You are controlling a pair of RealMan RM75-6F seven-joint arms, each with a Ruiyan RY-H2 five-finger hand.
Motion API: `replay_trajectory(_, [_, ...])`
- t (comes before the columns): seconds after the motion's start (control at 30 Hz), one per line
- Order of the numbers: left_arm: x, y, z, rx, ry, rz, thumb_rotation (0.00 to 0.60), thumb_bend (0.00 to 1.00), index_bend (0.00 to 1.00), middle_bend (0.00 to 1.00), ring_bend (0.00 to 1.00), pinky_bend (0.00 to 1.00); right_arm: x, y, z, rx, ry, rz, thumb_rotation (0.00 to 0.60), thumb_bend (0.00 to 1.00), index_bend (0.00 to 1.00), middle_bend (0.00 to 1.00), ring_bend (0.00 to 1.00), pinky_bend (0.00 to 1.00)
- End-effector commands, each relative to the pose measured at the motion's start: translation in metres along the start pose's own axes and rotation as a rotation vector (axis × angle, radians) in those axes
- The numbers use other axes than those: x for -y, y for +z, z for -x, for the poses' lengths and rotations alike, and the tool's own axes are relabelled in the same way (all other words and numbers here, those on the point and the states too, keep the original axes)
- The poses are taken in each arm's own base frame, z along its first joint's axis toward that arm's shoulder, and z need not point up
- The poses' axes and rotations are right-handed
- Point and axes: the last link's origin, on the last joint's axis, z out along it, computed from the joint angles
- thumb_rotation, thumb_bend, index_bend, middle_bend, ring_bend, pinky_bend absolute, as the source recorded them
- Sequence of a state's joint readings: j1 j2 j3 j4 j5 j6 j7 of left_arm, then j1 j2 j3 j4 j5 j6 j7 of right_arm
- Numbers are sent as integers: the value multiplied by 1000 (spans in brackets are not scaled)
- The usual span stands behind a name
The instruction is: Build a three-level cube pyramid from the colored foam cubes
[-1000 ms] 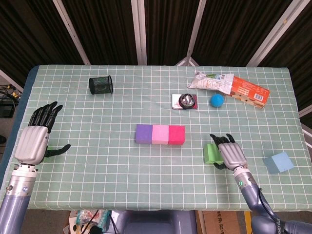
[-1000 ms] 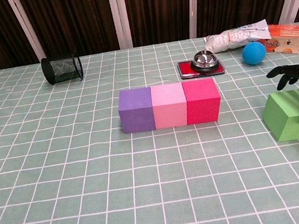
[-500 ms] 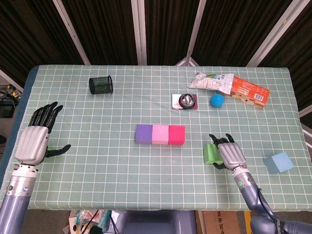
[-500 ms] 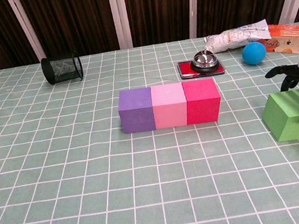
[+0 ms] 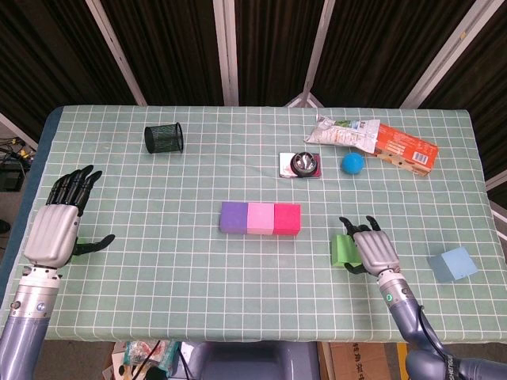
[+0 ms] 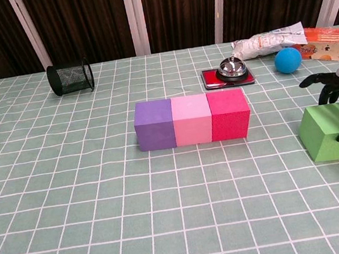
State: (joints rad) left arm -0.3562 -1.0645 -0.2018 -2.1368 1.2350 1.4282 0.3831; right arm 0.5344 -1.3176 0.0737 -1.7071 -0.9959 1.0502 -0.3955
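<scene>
Three cubes, purple [image 5: 233, 218], pink [image 5: 260, 218] and red [image 5: 287, 219], touch in a row mid-table as the base, and the green cube [image 6: 330, 132] sits to their right (the light blue cube [image 5: 452, 264] lies further right, near the edge). My right hand [image 5: 372, 248] is over the green cube's right side, fingers [image 6: 317, 82] arched behind its far face and thumb against its near face, though I cannot tell whether that is a firm grip. My left hand [image 5: 57, 225] is well apart at the table's left edge, spread and holding nothing, so the right is the nearer one.
</scene>
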Motion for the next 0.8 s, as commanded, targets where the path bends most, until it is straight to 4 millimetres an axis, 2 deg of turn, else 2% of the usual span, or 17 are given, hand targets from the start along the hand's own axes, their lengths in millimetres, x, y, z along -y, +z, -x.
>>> replay_trajectory(0.03, [0, 0, 0, 0, 1, -1, 600, 109, 0, 0, 0, 0, 4, 1, -6, -14, 1, -13, 600, 253, 91, 355, 259, 61])
replay_trajectory(0.17, [1, 1, 0, 1, 0, -3, 600, 109, 0, 0, 0, 0, 13, 3, -19, -41, -16, -45, 600, 253, 91, 355, 258, 61])
replay_trajectory(0.4, [2, 1, 0, 2, -5, -7, 600, 109, 0, 0, 0, 0, 35, 16, -56, -100, -63, -96, 600, 253, 91, 355, 258, 61])
replay_trajectory(0.6, [2, 2, -2, 2, -16, -10, 600, 109, 0, 0, 0, 0, 61, 30, -88, -137, -71, -125, 600, 253, 91, 355, 258, 61])
replay_trajectory(0.8, [4, 3, -3, 10, -30, -16, 600, 109, 0, 0, 0, 0, 91, 37, -93, -118, -90, -170, 600, 254, 91, 355, 259, 61])
